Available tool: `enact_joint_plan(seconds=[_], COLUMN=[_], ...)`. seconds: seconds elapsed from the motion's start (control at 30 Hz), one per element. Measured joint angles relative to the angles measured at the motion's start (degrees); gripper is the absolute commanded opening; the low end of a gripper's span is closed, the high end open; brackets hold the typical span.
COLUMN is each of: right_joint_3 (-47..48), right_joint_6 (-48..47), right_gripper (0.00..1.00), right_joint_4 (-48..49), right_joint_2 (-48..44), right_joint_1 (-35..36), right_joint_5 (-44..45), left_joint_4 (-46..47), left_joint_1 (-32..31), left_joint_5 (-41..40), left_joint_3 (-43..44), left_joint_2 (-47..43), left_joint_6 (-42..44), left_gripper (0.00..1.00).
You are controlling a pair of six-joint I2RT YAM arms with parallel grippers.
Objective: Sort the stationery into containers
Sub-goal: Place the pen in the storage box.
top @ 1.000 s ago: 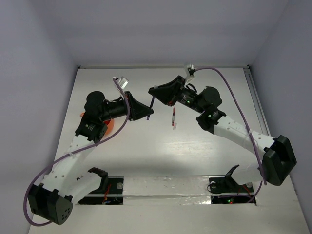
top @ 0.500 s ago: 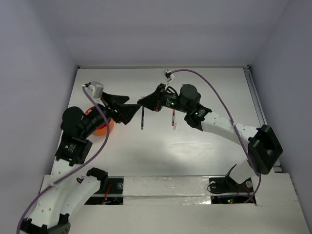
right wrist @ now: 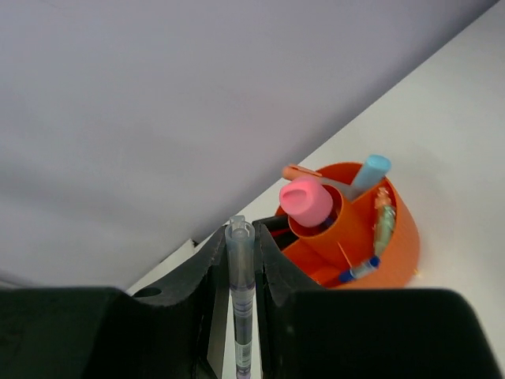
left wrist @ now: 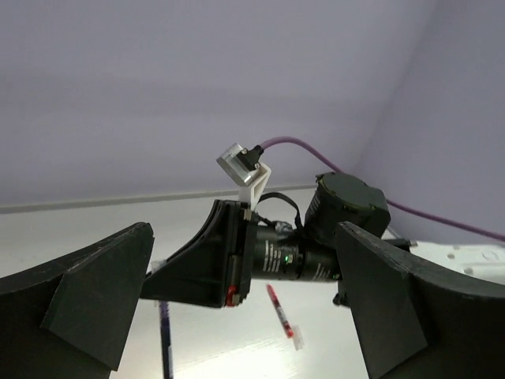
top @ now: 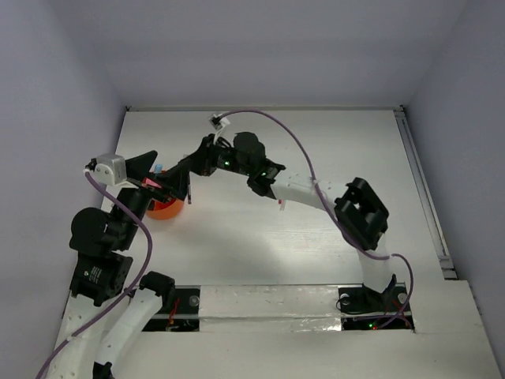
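On the left half of the white bench point(top: 355, 142), the two arms meet.

- **Right arm point(top: 300, 188):** it reaches across from the right. Its claw point(right wrist: 241, 237) is clamped on a slim blue pen point(right wrist: 241, 308), which hangs just right of the pot and is not yet over it.
- **Left arm point(top: 101, 237):** it is raised at the near left. Its claw point(left wrist: 243, 229) is spread wide with nothing between the fingers, close beside the pot and facing the right claw.
- **Orange-red pot point(right wrist: 398, 229):** round and partitioned, it holds a pink-capped tube point(right wrist: 306, 201), a pale blue cap point(right wrist: 372, 170), an orange marker point(right wrist: 304, 172), a green-capped marker point(right wrist: 384, 221) and a short blue pen point(right wrist: 359, 269).
- **Red pen point(left wrist: 279, 306):** it lies loose on the bench, mid-scene, well apart from the pot and unsorted.

Hazards, as judged:
- If let go here, the slim blue pen would fall outside the rim.
- If lowered onto the crowded centre, it could strike the pink cap and tip or skid the pot.
- The two claws are so near each other that they could collide.
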Motion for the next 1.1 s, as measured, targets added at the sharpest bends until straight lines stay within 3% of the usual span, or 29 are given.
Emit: enact_joint_plan(seconds=[0.43, 0.83, 0.9, 0.93, 1.0, 1.03, 1.1], right_joint_3=[18.32, 22.1, 22.08, 22.03, 21.7, 21.55, 21.22], right_joint_6=[-6.43, -9.68, -10.03, -10.12, -10.23, -10.25, -10.67], right_gripper=[0.0, 0.0, 0.09, 0.21, 0.33, 0.44, 0.53], right_joint_4=[0.09, 0.28, 0.5, 0.7, 1.36, 1.53, 1.75], right_joint_2=[18.23, 24.02, 24.02, 24.02, 24.02, 24.02, 24.02], right_joint_1=[4.39, 5.62, 6.12, 6.34, 6.67, 6.78, 7.02], right_joint_5=[12.33, 18.91, 19.58, 19.8, 19.93, 19.98, 19.98], left_joint_4=[3.8, 5.6, 5.73, 5.84, 5.9, 5.92, 5.92], left_joint_1=[0.0, 0.15, 0.15, 0.15, 0.15, 0.15, 0.15], left_joint_5=[-7.67, -5.16, -4.81, -4.7, -4.48, -4.35, -4.13], left_joint_3=[-8.98, -9.99, -9.99, -9.99, -9.99, -9.99, -9.99], left_joint_2=[-2.16, -2.86, -2.86, -2.86, -2.86, -2.86, -2.86], left_joint_6=[0.26, 0.35, 0.44, 0.46, 0.48, 0.48, 0.48], left_gripper=[0.99, 0.99, 0.99, 0.99, 0.99, 0.99, 0.99])
